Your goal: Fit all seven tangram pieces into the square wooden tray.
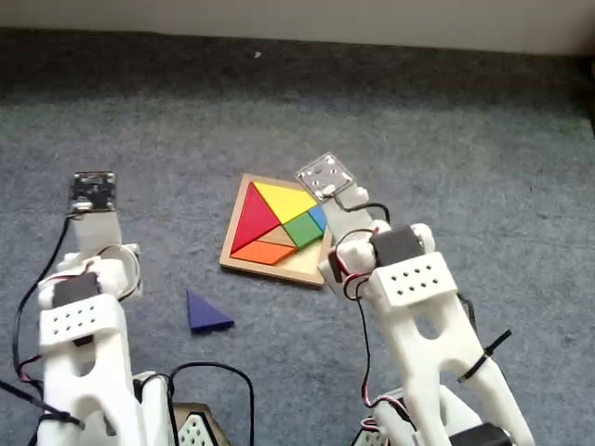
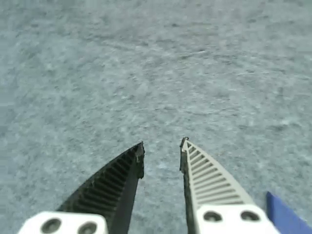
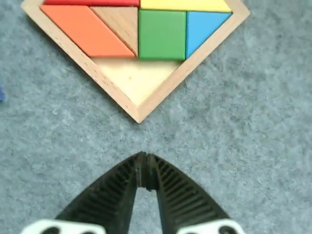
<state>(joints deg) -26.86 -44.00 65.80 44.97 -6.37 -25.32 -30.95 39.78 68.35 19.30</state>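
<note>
The square wooden tray lies on the grey carpet, one corner just ahead of my right gripper, which is shut and holds nothing. In the tray sit a red triangle, a yellow triangle, a green square, a light blue triangle, an orange parallelogram and a wood-coloured triangle. A triangular slot at the near corner is bare. A dark blue triangle lies loose on the carpet, left of the tray. My left gripper is open over bare carpet, beside the dark blue triangle.
My left arm stands at the left and my right arm at the tray's right corner, both trailing black cables. A pale wall borders the far side. Open carpet surrounds the tray.
</note>
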